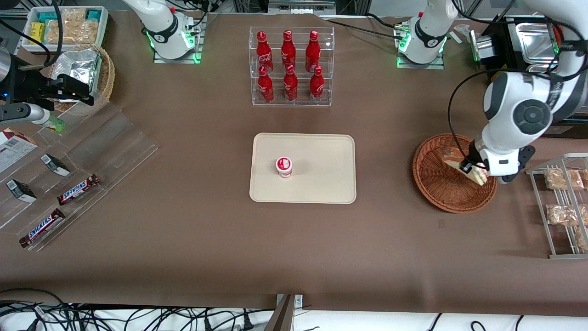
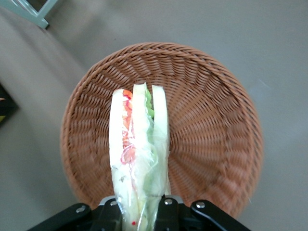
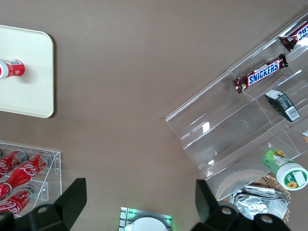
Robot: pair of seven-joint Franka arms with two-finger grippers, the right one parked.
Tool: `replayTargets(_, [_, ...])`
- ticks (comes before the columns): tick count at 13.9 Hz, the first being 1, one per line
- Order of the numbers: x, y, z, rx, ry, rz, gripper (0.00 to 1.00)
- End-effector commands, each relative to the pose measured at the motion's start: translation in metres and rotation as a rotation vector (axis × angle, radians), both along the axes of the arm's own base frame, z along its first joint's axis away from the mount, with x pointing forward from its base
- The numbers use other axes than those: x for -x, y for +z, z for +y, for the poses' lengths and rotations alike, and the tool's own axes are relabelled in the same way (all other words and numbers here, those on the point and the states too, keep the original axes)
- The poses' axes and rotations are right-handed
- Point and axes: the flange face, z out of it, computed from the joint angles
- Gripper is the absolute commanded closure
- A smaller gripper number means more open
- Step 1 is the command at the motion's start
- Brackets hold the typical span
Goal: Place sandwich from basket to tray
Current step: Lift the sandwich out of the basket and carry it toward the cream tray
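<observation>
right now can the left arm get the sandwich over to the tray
Probably yes. The gripper is shut on the sandwich above the basket, and the table between basket and tray looks bare. Only a small cup stands on the tray, leaving room beside it.

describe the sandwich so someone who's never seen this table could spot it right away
Find the round reddish-brown wicker basket toward the working arm's end of the table. Over it, the gripper is shut on the sandwich, a clear-wrapped white-bread wedge. Its red and green filling layers set it apart from the bagged crumbly snacks on the rack beside the basket.
</observation>
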Motion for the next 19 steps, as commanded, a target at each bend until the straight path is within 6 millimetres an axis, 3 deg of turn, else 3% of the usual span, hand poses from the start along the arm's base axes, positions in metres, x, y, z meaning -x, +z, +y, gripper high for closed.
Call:
replayTargets(1, [-0.016, 0.058, -0.004, 0.072, -0.096, 0.054, 1.0])
replayTargets(3, [-0.022, 0.097, -0.022, 0.112, -0.213, 0.084, 1.0])
replayTargets(5, [-0.024, 0.119, -0.054, 0.152, -0.351, 0.067, 1.0])
replayTargets(8, [-0.018, 0.135, -0.121, 0.184, -0.586, 0.045, 1.0])
replayTargets(11, [-0.001, 0.142, -0.186, 0.206, -0.702, 0.028, 1.0])
replayTargets(16, [0.021, 0.113, -0.29, 0.22, -0.804, -0.028, 1.0])
replayTargets(19, [0.033, 0.071, -0.342, 0.181, -0.823, -0.024, 1.0])
